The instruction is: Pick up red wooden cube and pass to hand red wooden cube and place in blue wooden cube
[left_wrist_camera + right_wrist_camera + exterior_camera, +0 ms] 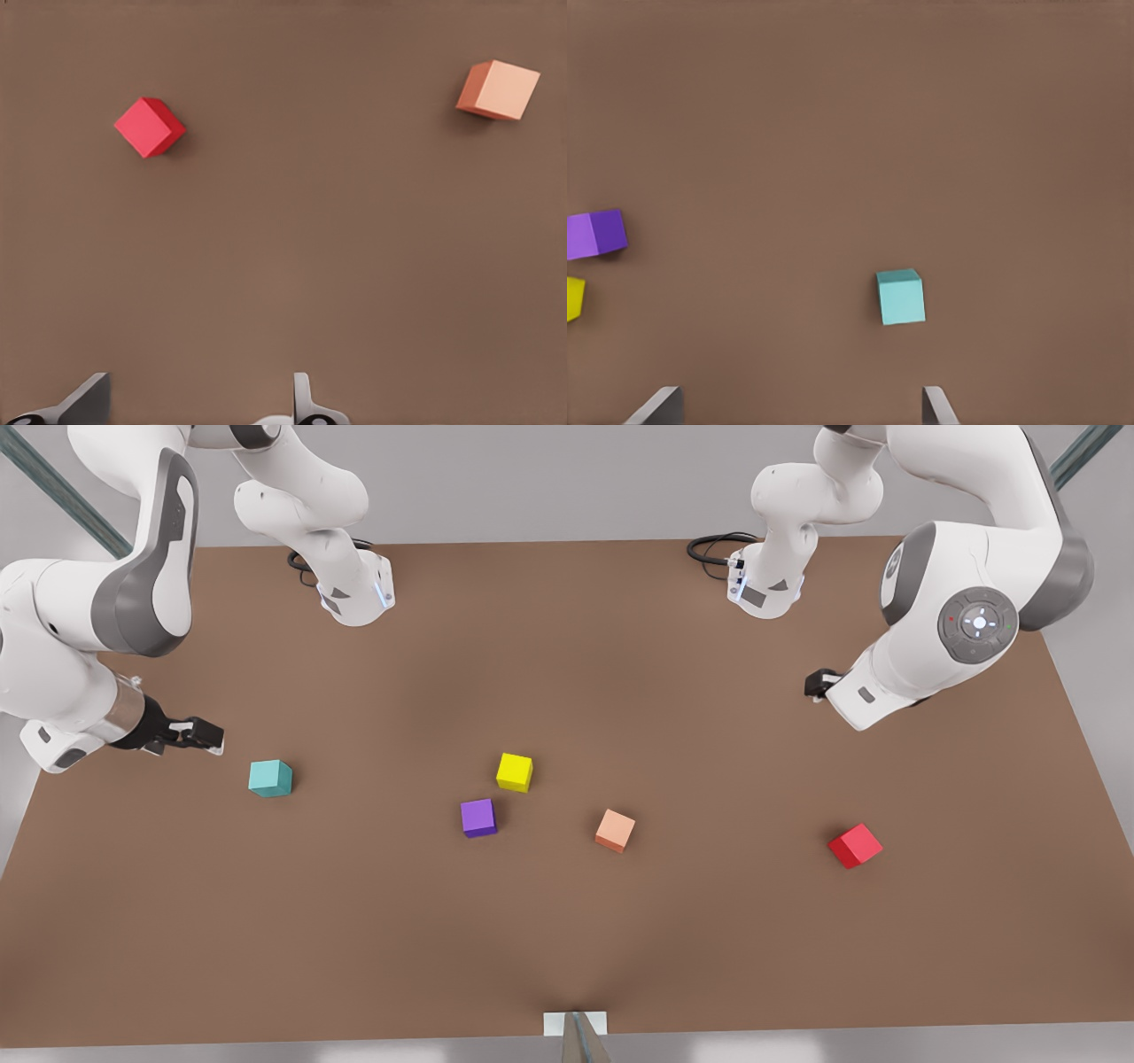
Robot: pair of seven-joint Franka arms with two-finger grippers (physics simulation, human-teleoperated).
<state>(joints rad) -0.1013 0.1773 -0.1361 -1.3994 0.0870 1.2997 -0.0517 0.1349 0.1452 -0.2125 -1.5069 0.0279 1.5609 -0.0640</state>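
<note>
At the front view's left, the right end effector [197,735] hangs high over the brown surface [567,939], its fingers [656,407] spread wide and holding nothing, just beside the blue cube [270,778]. Mid-surface sit a purple cube [478,817], a yellow cube [515,771] and a salmon cube [615,830], each apart from the others. The red cube [855,845] rests alone toward the front view's right, well apart from the left end effector [819,684] above it, whose fingers [310,403] stand apart and empty. Grey wall backs the surface.
</note>
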